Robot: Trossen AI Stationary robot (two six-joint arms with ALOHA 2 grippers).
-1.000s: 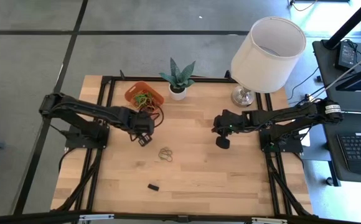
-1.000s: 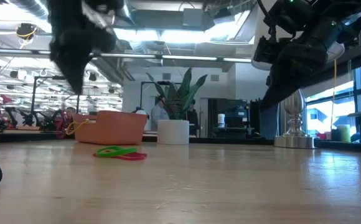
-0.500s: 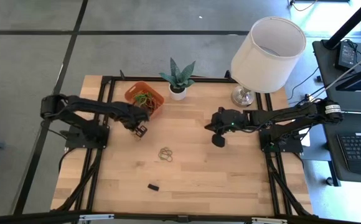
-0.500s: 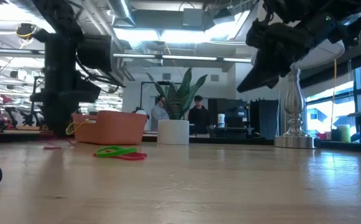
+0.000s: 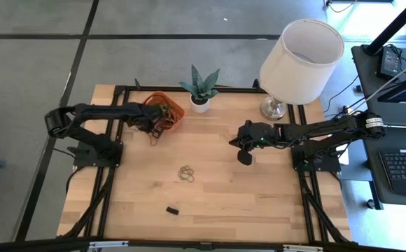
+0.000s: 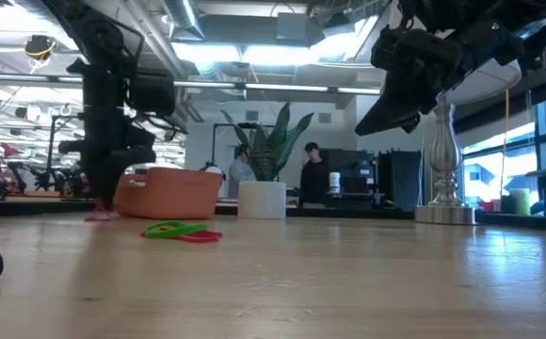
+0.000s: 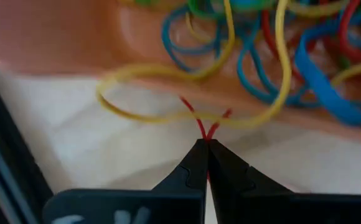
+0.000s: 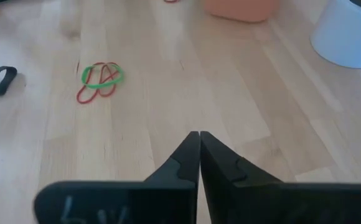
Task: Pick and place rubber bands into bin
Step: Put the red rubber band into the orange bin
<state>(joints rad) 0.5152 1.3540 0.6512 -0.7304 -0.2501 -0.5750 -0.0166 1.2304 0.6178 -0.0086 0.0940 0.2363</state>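
Note:
The orange bin stands at the table's far left and holds several coloured rubber bands. One yellow band droops over its rim. My left gripper hangs just off the bin's near-left side, shut on a red rubber band. A green and a red band lie flat mid-table. My right gripper hovers shut above the table's right half, holding nothing. My left gripper pinches the red band between its two fingertips, and two short red strands stick out past the tips. The fingers come from above, pointing steeply down. The band's lower end hangs down to about table height beside the bin's wall.
A small plant in a white pot stands right of the bin, and a lamp at the far right. A black band lies near the front edge. Bare wood lies between the two arms.
My left gripper has swung toward the table's far edge and the bin, sinking as it went, still shut on the red band. My right gripper has tipped its fingers up from a steep slant to a shallower one, rising a little and shifting slightly left.

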